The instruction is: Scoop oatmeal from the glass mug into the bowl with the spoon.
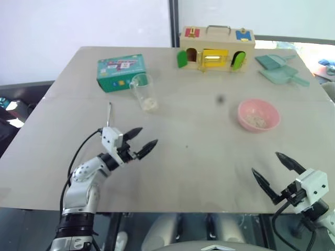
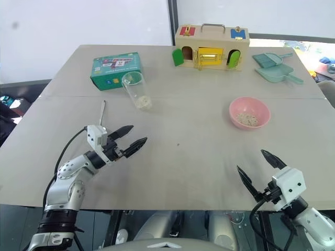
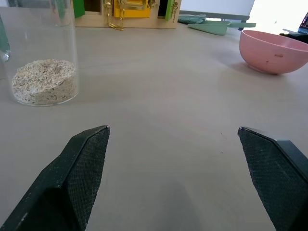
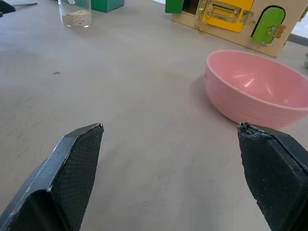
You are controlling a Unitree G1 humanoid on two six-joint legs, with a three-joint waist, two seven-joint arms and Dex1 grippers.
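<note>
On pale grey table (image 1: 199, 157), white wall (image 1: 78, 21) behind

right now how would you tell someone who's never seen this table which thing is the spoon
On the table, find the green box at the far left with the glass mug of oatmeal just in front. The spoon lies flat nearer the robot, beside the left gripper: the one thin silver piece.
</note>
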